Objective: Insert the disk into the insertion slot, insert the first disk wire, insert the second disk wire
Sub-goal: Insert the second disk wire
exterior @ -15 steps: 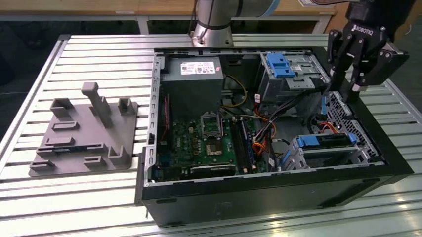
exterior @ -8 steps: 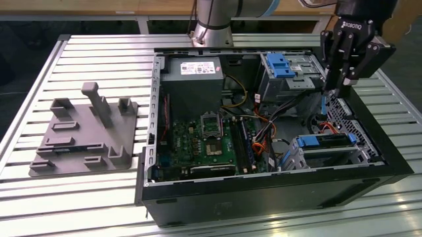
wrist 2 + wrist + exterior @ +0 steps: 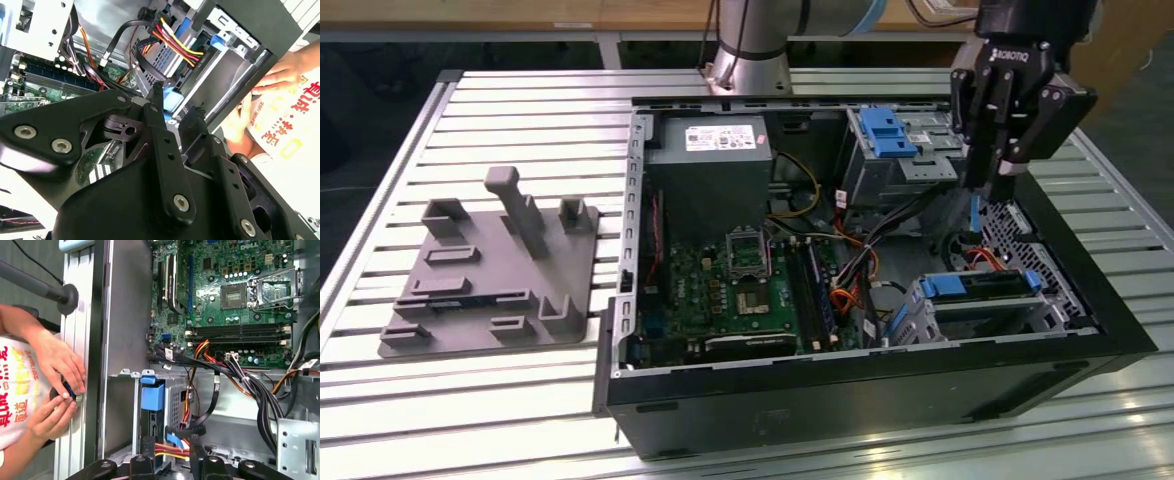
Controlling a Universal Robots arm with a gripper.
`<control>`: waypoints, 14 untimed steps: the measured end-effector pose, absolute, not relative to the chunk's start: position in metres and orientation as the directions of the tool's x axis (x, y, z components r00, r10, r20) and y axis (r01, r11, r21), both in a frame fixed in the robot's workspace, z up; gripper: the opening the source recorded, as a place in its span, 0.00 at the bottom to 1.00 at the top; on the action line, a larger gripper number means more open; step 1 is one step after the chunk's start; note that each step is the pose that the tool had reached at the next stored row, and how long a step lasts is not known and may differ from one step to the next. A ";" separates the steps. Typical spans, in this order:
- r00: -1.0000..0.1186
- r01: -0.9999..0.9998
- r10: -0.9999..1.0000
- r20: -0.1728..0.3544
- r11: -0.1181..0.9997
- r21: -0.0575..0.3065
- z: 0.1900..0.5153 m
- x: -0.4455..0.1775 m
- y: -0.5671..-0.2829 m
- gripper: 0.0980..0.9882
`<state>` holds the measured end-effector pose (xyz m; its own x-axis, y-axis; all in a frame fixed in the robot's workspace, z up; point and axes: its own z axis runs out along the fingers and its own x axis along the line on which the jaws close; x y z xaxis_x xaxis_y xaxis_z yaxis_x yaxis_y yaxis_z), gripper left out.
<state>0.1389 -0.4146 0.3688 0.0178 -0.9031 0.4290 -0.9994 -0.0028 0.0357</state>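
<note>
blue-framed disk (image 3: 981, 286) in insertion slot (image 3: 994, 320)

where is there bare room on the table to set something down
Bare slats of the table beyond the grey fixture, and the strip on its near side. Crowded inside the case: cables and gripper.

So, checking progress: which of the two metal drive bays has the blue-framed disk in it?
The low perforated insertion slot, not the taller bay with the blue latch.
</note>
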 end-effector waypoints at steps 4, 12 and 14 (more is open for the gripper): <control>0.018 -0.999 -0.898 0.440 -0.002 0.036 0.363 0.137 -0.414 0.35; 0.019 -0.999 -0.889 0.458 -0.002 0.037 0.352 0.137 -0.414 0.35; 0.019 -0.999 -0.888 0.459 -0.003 0.037 0.350 0.137 -0.414 0.35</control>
